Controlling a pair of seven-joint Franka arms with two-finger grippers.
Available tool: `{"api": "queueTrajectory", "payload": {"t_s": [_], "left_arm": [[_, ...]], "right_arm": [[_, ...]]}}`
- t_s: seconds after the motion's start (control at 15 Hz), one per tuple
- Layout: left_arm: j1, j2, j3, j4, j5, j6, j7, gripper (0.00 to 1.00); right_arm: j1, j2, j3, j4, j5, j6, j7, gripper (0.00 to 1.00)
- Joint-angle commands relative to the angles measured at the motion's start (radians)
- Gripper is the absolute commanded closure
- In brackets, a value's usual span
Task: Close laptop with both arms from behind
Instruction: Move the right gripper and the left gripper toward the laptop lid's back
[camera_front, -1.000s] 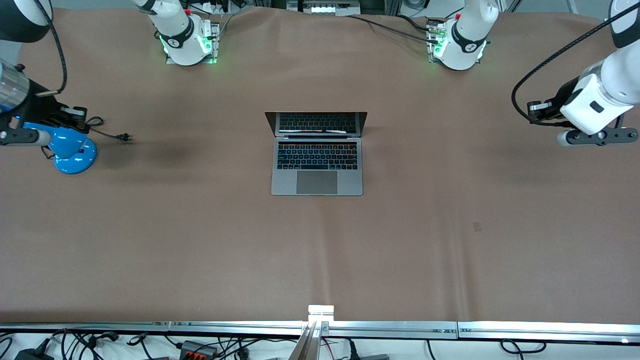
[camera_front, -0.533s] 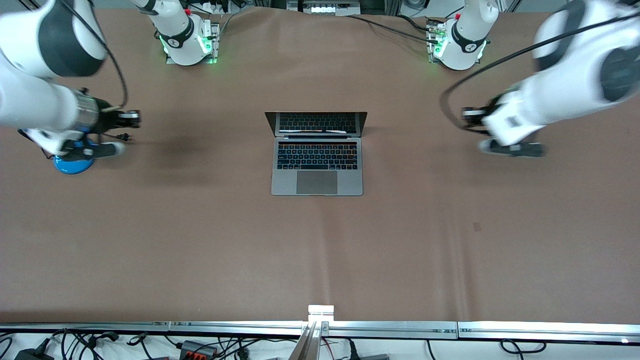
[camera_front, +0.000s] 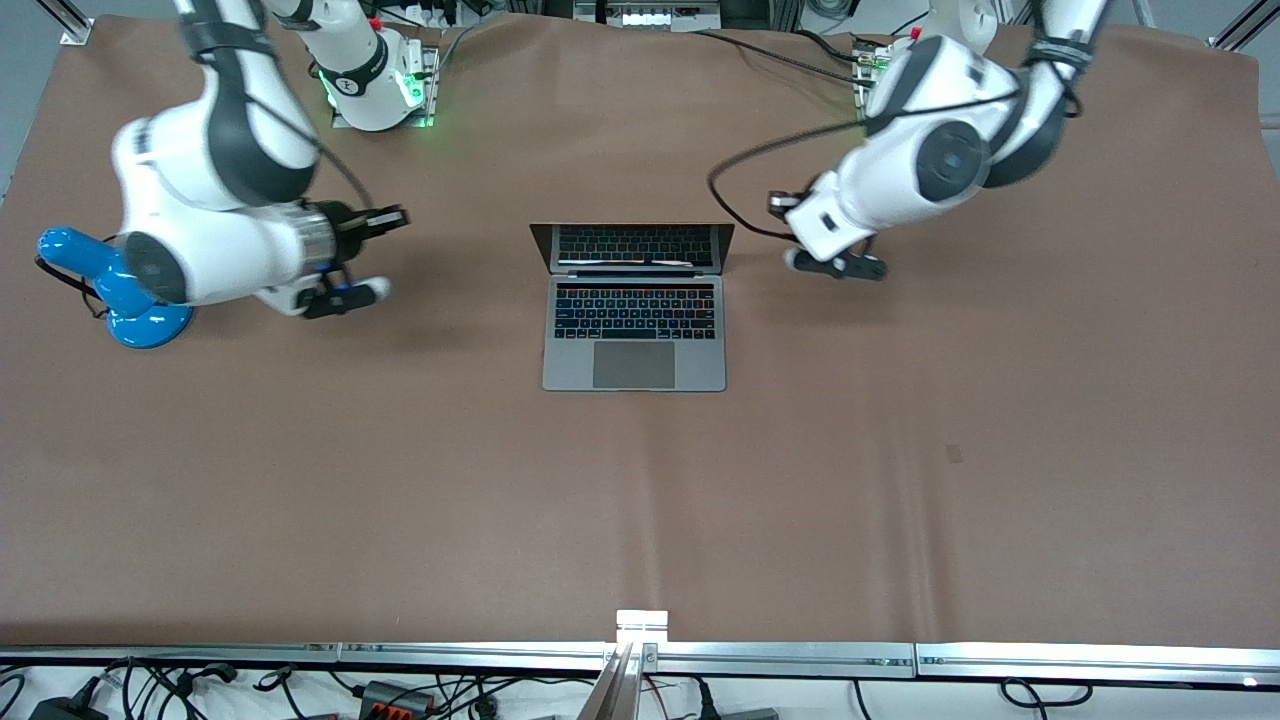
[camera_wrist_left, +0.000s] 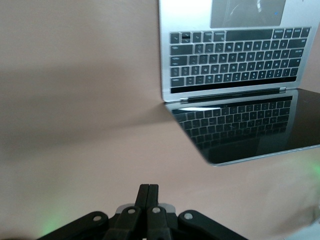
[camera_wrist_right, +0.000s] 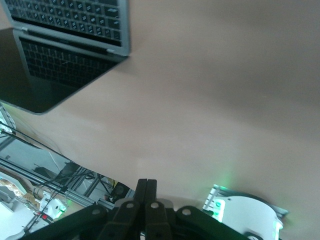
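A: Two arms in play, one laptop (camera_front: 634, 307). It sits open on the brown table (camera_front: 900, 480), about midway between the two ends, keyboard toward the front camera and screen standing up at the edge toward the robot bases.

B: Claws?

A: Left gripper (camera_front: 838, 262) hangs over bare table just beside the screen's edge, on the left arm's end. In its wrist view the fingers (camera_wrist_left: 148, 197) are pressed flat together, holding nothing. Right gripper (camera_front: 345, 290) is over the table toward the right arm's end, well apart from the laptop. Its fingers (camera_wrist_right: 146, 192) are also clenched on nothing.

B: Handling notes?

A: Judged rigid: thin metal shell, glass screen. Lid looks light, pivoting on a stiff hinge; the base is probably heavy enough to stay put, though it may slide on the smooth cover. The screen is the fragile part.

B: Where to contact?

A: No grasp needed. Push with closed fingertips on the lid's outer face, near its top edge, one gripper toward each corner, evenly. The lid's back is hidden in every view, so I cannot confirm its surface.
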Motion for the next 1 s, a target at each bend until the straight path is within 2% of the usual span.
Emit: {"api": "queueTrajectory", "payload": {"t_s": [0.0,0.13,0.33,0.4,0.67,0.93], "left_arm": [[0.013,-0.045,-0.111,-0.136,-0.023,0.163,-0.029,0.99],[0.010,-0.033,-0.119,-0.140,-0.023,0.169,-0.039,0.99],[0.008,-0.018,-0.132,-0.138,-0.023,0.180,-0.046,0.99],[0.008,-0.007,-0.135,-0.138,-0.023,0.203,-0.049,0.99],[0.008,0.073,-0.137,-0.095,-0.022,0.252,-0.065,0.99],[-0.030,0.148,-0.142,-0.072,-0.012,0.341,-0.125,0.99]], "right_arm": [[0.170,-0.035,-0.008,-0.072,0.059,0.102,0.129,1.00],[0.287,-0.035,-0.008,-0.079,0.064,0.163,0.234,1.00],[0.389,-0.035,-0.008,-0.097,0.064,0.229,0.329,1.00],[0.416,-0.035,-0.008,-0.103,0.062,0.290,0.352,1.00],[0.442,-0.032,-0.011,-0.102,0.050,0.455,0.461,1.00],[0.433,-0.032,-0.014,-0.097,-0.003,0.504,0.472,1.00]]}}
